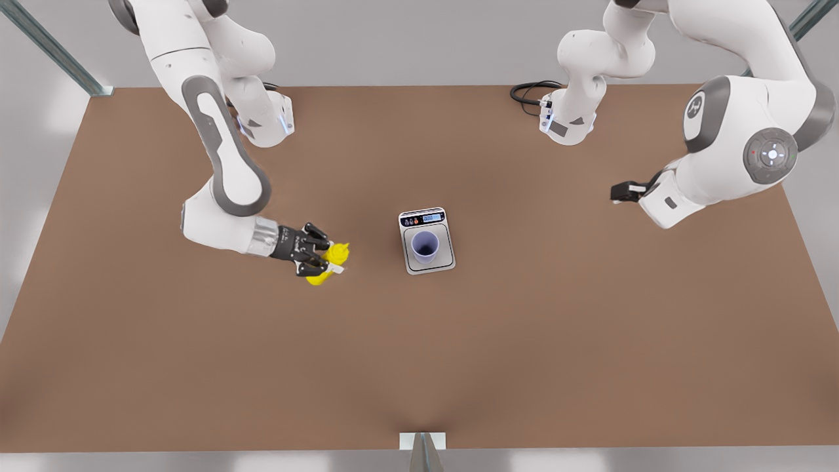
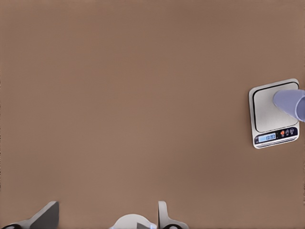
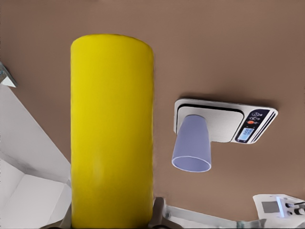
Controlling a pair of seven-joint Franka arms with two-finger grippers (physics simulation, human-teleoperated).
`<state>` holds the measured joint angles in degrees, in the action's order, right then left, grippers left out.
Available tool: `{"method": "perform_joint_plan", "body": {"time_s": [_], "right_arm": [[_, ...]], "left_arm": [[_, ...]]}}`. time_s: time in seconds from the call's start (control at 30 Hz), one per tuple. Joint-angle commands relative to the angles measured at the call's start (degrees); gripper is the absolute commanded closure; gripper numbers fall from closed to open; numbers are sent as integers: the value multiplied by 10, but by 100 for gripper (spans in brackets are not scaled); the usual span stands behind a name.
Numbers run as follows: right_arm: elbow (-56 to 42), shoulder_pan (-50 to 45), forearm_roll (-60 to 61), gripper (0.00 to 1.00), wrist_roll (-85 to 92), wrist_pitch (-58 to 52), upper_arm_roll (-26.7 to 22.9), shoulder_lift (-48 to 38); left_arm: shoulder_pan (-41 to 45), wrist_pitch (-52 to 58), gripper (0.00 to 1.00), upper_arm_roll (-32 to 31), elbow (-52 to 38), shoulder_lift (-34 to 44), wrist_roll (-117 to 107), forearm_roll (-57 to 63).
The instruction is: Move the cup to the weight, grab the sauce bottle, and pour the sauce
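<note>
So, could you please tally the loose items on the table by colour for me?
Yellow: 1, the sauce bottle, clamped in the right tool.
Lavender-blue: 1, the cup, standing on the weight.
Silver-grey and white: 1, the weight.
Total: 3.

bright, even light; faint shadows

The sauce bottle (image 3: 112, 129) looks like smooth, slightly glossy yellow plastic. The cup (image 1: 425, 246) appears matt and plain, the weight (image 1: 427, 240) has a satin silver-grey platform, and the table (image 1: 524, 341) is matt brown.
</note>
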<state>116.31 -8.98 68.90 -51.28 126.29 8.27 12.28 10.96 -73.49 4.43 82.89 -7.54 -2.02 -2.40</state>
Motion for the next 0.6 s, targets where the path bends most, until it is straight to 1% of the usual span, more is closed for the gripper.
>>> {"method": "perform_joint_plan", "body": {"time_s": [0.0, 0.03, 0.13, 0.3, 0.37, 0.4, 0.5, 0.53, 0.57], "right_arm": [[1, -3, 27, 78, 15, 8, -4, 0], [8, 0, 49, 77, 36, -13, -13, 1], [19, 13, 71, 77, 46, -27, -15, 4], [37, 56, 117, 77, 60, -110, -19, 20], [42, 72, 144, 77, 67, -163, -19, 27], [46, 90, 156, 77, 86, -201, -19, 38], [58, 128, 171, 77, 129, -264, -18, 71], [63, 150, 172, 77, 169, -305, -15, 95], [70, 157, 183, 77, 207, -321, -12, 112]], "left_arm": [[-1, 1, 0, 9, 0, -1, 0, -1], [-1, 0, 0, 11, 0, -2, 0, -1], [-1, 3, 0, 12, 0, -1, 5, -1], [-1, 2, 0, 15, 0, -2, 6, 0], [-1, 3, 0, 15, 2, -3, 6, 0], [-1, 5, 0, 15, 2, -3, 5, 0], [-1, 1, 0, 15, -2, -1, 5, -8], [-1, -2, 0, 14, -26, -12, -2, -8], [-1, 5, 0, 15, -48, -14, -2, -15]]}}
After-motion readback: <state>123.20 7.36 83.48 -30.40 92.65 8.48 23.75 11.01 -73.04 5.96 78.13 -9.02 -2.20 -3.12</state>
